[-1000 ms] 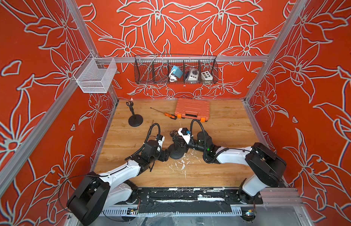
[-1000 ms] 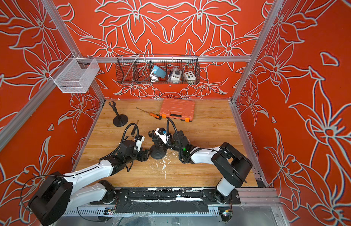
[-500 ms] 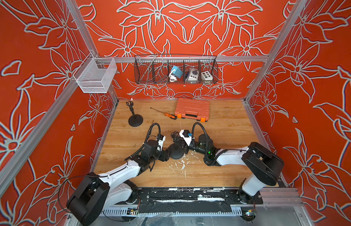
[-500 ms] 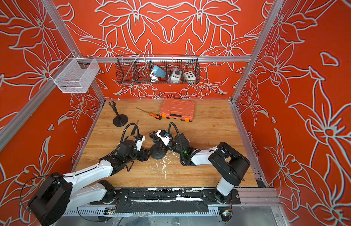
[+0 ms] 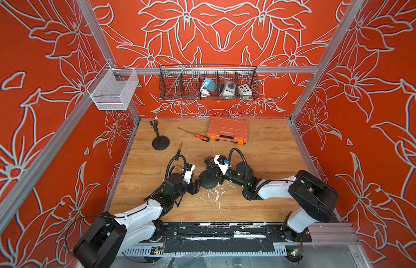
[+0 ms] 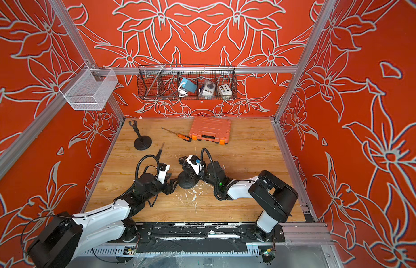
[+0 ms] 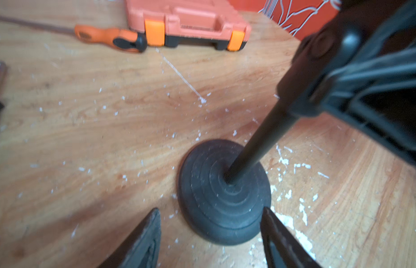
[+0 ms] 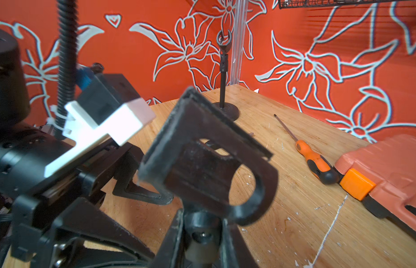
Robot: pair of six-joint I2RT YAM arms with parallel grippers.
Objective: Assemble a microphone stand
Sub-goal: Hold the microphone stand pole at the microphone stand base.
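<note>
A black microphone stand stands mid-table on its round base (image 5: 208, 182) (image 6: 186, 183) (image 7: 224, 192). Its pole (image 7: 260, 141) rises to a black clip (image 8: 209, 162) at the top. My right gripper (image 5: 214, 166) (image 8: 203, 222) is shut on the joint just under the clip. My left gripper (image 5: 197, 185) (image 6: 173, 185) (image 7: 210, 211) is raised above the table and open. Its fingertips (image 7: 153, 222) hover above the base's near edge: neither touches it.
A second, assembled stand (image 5: 160, 143) (image 8: 223, 76) is at the back left. A loose dark rod (image 5: 180, 148) lies near it. An orange screwdriver (image 5: 197, 135) (image 7: 109, 38) and an orange tool case (image 5: 228, 131) lie at the back. Wire baskets (image 5: 208, 83) hang on the wall.
The left gripper's jaws have come closer together above the base. The stand and the right gripper have barely moved.
</note>
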